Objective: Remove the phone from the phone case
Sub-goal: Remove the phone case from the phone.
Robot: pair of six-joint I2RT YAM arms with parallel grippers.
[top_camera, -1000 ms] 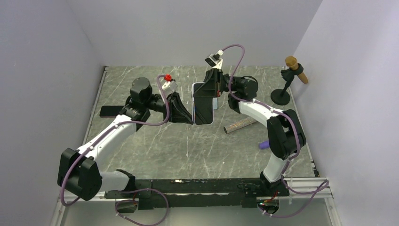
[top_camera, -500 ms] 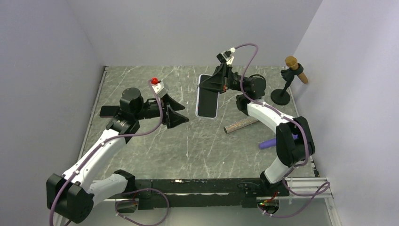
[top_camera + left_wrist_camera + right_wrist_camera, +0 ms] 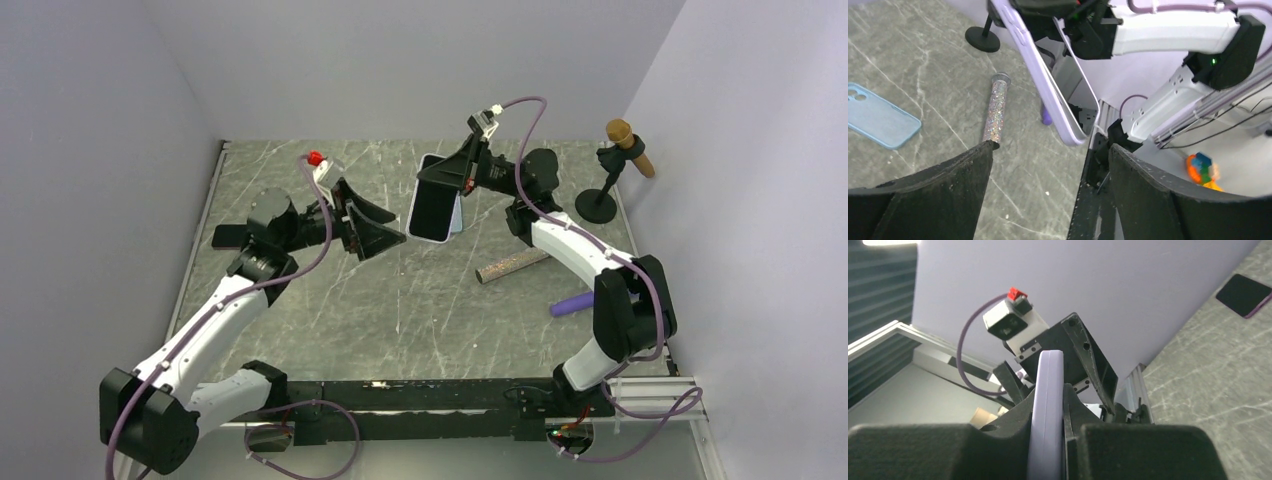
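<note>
Left gripper (image 3: 396, 227) is hanging empty with fingers spread wide, its mouth facing right at the phone (image 3: 430, 210). The phone is floating just beside it, long axis running near-to-far and tilting. Right gripper (image 3: 452, 180) is clamping the phone's far end, and a blue case (image 3: 878, 122) is lying on the table (image 3: 400, 310) below.

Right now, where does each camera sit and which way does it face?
Top external: fixed above and behind, looking down on the table; both arms show whole, right claw shut on the phone, left claw open.
Left wrist: looks past its own open fingers across the table toward the right arm.
Right wrist: looks along the phone's edge, between its own fingers, toward the left claw.
Shared: all three show the phone; top and left wrist both show the blue case and glitter tube.
</note>
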